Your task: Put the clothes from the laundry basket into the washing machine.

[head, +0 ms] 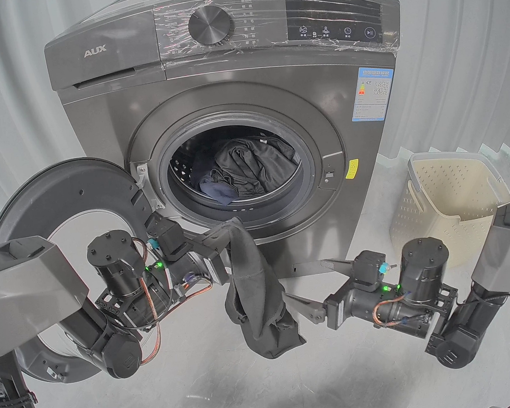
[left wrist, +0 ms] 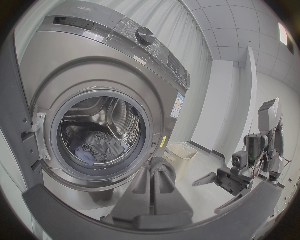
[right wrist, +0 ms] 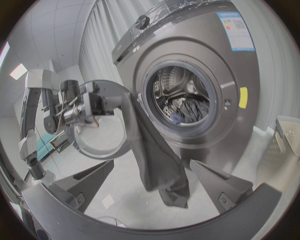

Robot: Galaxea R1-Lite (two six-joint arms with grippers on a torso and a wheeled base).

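Head view: grips a dark garment (head: 259, 297) in the left gripper (head: 225, 239), clenched on the cloth's top edge just below and in front of the washing machine's (head: 225, 96) round opening. Lets the rest of the garment hang loose toward the floor (head: 214, 386). Holds the right gripper (head: 292, 283) low beside the hanging cloth, released, fingers spread wide, one higher and one lower; possibly brushing the fabric, though hard to judge. Has the door (head: 67, 191) swung fully open on the left side. Contains a heap of dark clothes (head: 253, 162) in the drum, with a blue piece at the front. Places a cream laundry basket (head: 425, 220), walls perforated, on the floor right of the machine.
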